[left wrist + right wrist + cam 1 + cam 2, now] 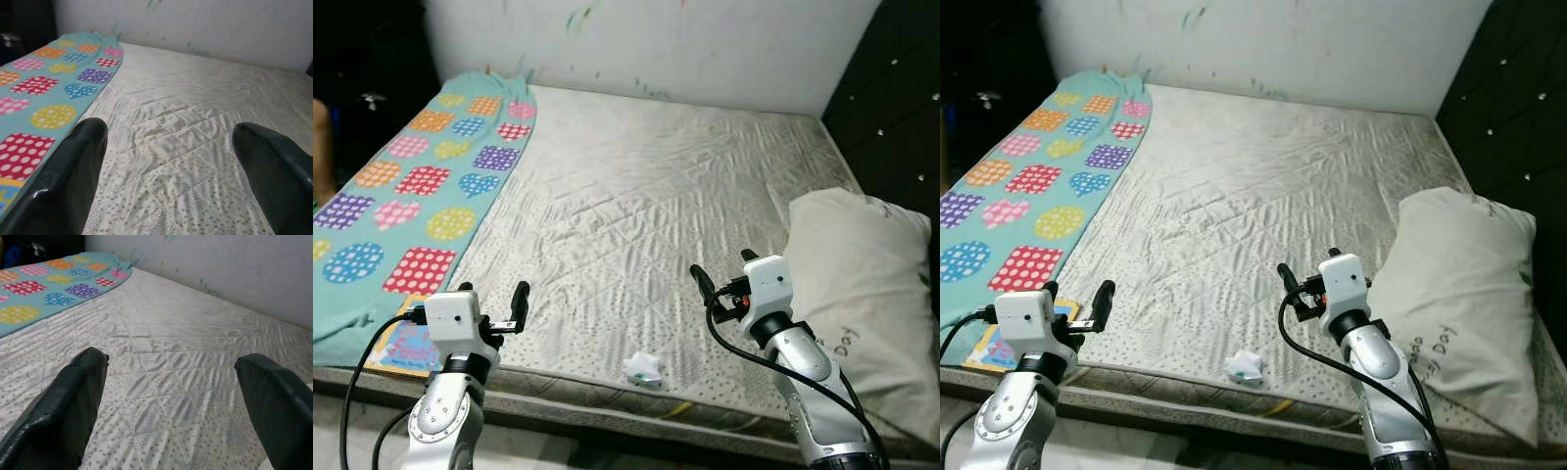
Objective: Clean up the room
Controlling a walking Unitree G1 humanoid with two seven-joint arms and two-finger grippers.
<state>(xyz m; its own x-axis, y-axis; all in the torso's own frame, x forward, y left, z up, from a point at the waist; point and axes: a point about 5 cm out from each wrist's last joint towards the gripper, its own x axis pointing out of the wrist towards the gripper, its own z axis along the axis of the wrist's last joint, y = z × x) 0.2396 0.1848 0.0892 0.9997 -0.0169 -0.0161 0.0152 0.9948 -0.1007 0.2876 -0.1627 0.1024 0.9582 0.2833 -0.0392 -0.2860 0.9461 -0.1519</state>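
Hovering over bed (636,196), both tools, left tool (491,305) and right tool (722,277), open, empty; wad (643,369) looks light, crushable—pinch mid-bunch.

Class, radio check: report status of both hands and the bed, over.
Left hand open, right hand open, both empty above the grey quilted mattress. Small crumpled white scrap lies between them near the front edge. Nothing blocking it.
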